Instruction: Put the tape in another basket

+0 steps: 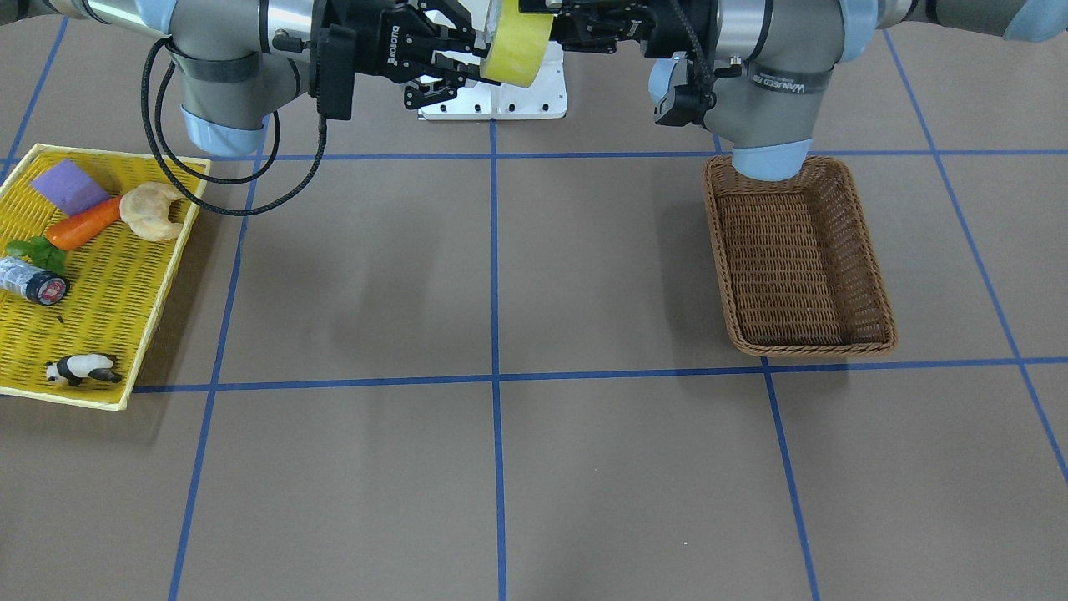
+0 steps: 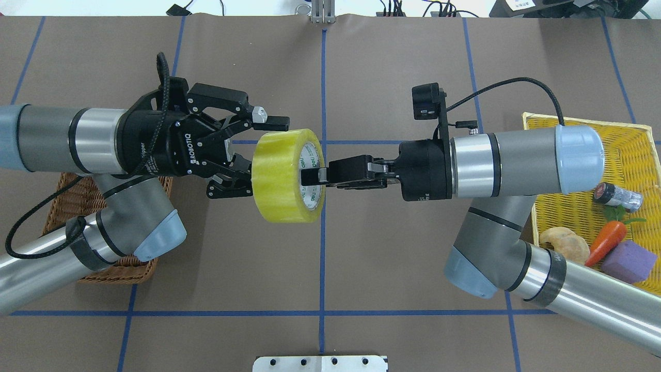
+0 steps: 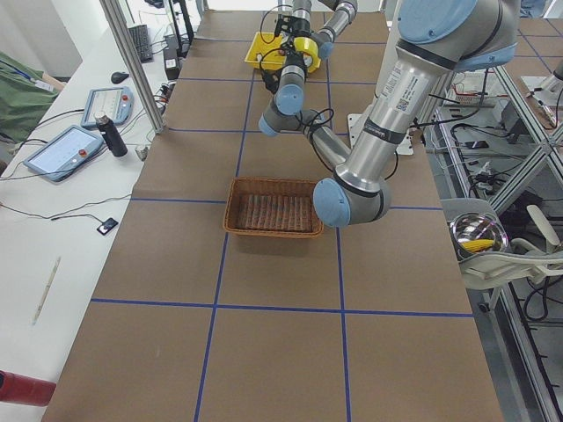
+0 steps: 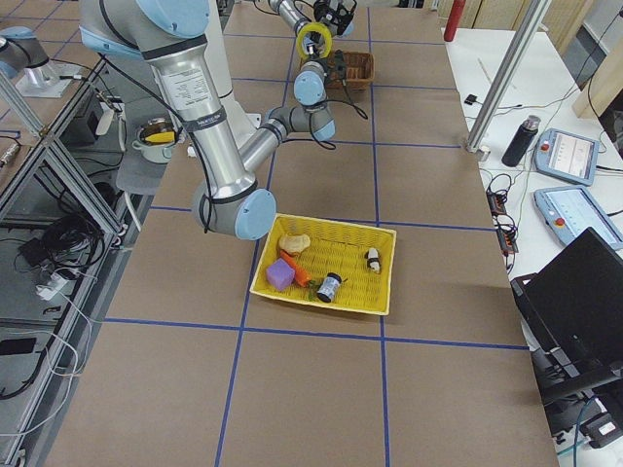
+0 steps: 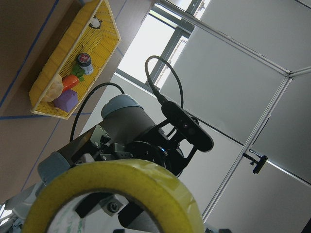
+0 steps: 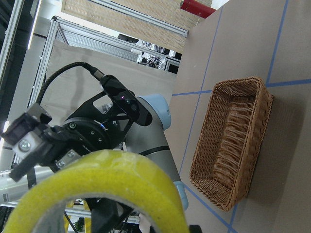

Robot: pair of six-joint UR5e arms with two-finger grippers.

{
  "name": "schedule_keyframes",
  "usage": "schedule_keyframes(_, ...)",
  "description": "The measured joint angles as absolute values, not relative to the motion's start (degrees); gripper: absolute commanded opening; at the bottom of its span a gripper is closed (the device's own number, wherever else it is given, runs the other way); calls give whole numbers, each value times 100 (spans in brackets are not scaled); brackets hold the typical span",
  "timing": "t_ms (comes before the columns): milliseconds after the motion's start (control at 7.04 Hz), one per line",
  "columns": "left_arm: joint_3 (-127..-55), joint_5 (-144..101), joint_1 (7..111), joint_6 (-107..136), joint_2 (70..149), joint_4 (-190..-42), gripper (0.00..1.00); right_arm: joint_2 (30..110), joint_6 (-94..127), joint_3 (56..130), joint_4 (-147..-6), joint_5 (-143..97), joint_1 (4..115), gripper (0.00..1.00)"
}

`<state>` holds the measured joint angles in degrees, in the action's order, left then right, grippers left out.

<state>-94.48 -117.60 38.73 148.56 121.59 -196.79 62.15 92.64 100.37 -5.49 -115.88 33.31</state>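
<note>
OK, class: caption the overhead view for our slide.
Mid-air handover: right gripper holds the yellow packing tape; open left gripper opposite.

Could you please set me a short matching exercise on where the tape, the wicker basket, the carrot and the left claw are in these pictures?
Things:
1. tape
2. basket
3. carrot
4. left claw

States:
A. lies in the yellow tray
B. open, fingers spread next to the tape
C. stands empty on the table
D. held in the air, pinched by the right claw

Pairs: 1-D; 2-C; 3-A; 4-B
</note>
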Motion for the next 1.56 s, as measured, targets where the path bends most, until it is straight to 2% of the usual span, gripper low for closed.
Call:
schedule_keyframes(142, -9445, -11760, 3867, 14859, 12157, -19679, 47, 6214, 9312, 10037, -552, -11570, 3331, 81)
schedule_keyframes(284, -9442, -11762, 3862, 14868, 12156, -19678, 17, 6214, 9361, 10037, -551, -11548, 3331, 82)
schedule_keyframes(426, -9442, -11766, 3857, 14886, 12150, -19679, 0, 6214, 9422, 10039, -548, -11527, 3331, 82)
schedule_keyframes(710, -9458, -11769, 3836, 14917, 12134, -19699, 0, 6214, 9501, 10054, -545, -11507, 3331, 82)
schedule_keyframes(1136, -9430, -11770, 3824, 14924, 12119, -19834, 0, 6247, 9536, 10098, -545, -11543, 3375, 98)
schedule_keyframes(1562, -9407, -11769, 3823, 14922, 12089, -19827, 0, 6442, 9452, 10063, -582, -12159, 3910, 99)
